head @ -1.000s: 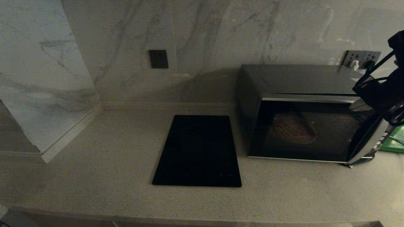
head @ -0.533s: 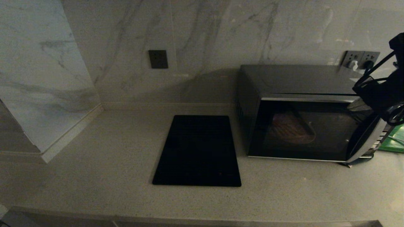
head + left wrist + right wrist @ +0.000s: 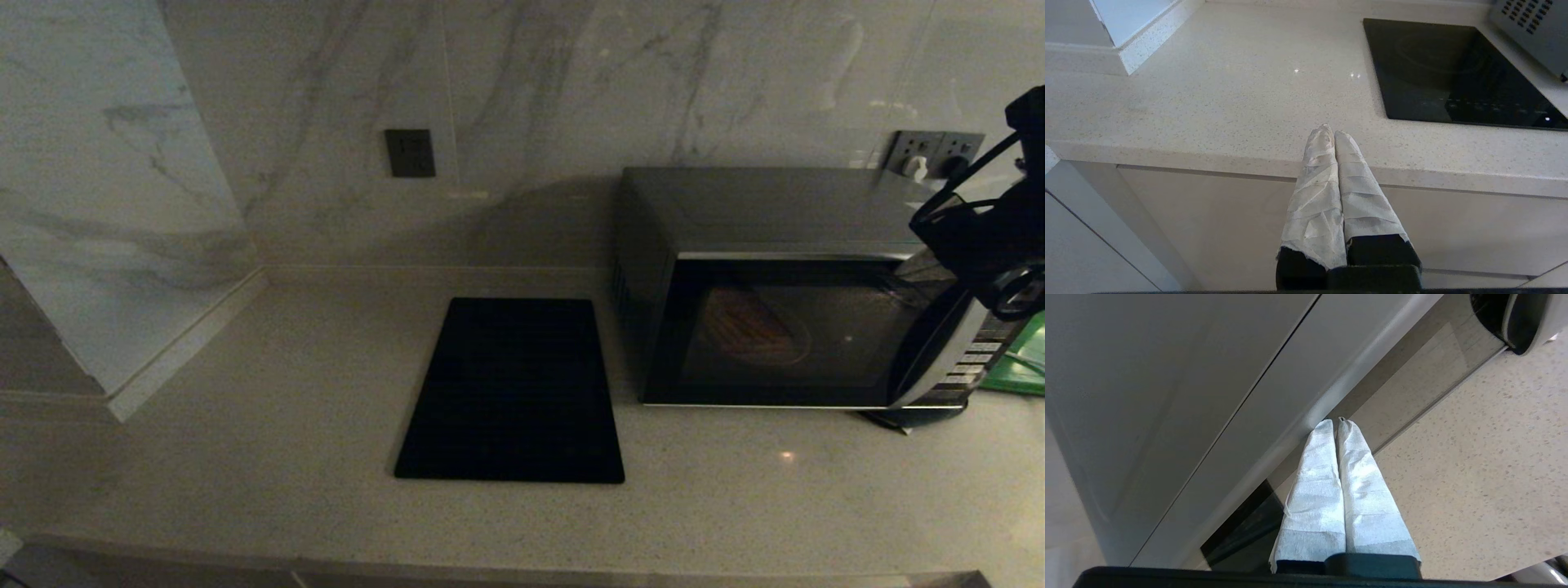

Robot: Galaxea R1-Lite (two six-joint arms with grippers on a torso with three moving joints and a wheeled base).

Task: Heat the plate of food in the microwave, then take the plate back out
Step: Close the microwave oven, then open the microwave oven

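Observation:
The microwave [image 3: 767,204] stands at the right of the counter, its black glass door [image 3: 849,343] lying flush against the front. Through the glass the plate of food [image 3: 755,328] shows dimly inside, on the left half. My right gripper [image 3: 1336,422] is shut with nothing in it, its cloth-wrapped tips touching the door's silver top trim [image 3: 1290,443]. In the head view the right arm [image 3: 984,237] hangs over the door's upper right corner. My left gripper [image 3: 1330,132] is shut and empty, parked at the counter's front edge, outside the head view.
A flat black cooktop [image 3: 510,392] lies left of the microwave. A green item [image 3: 1020,363] sits right of the button panel [image 3: 971,359]. Wall sockets [image 3: 935,153] are behind the microwave, a dark switch [image 3: 410,153] on the marble wall. A marble pillar [image 3: 98,204] juts out at left.
The microwave door has swung from ajar to flush against the front, with my right arm following it in. The left arm has not moved.

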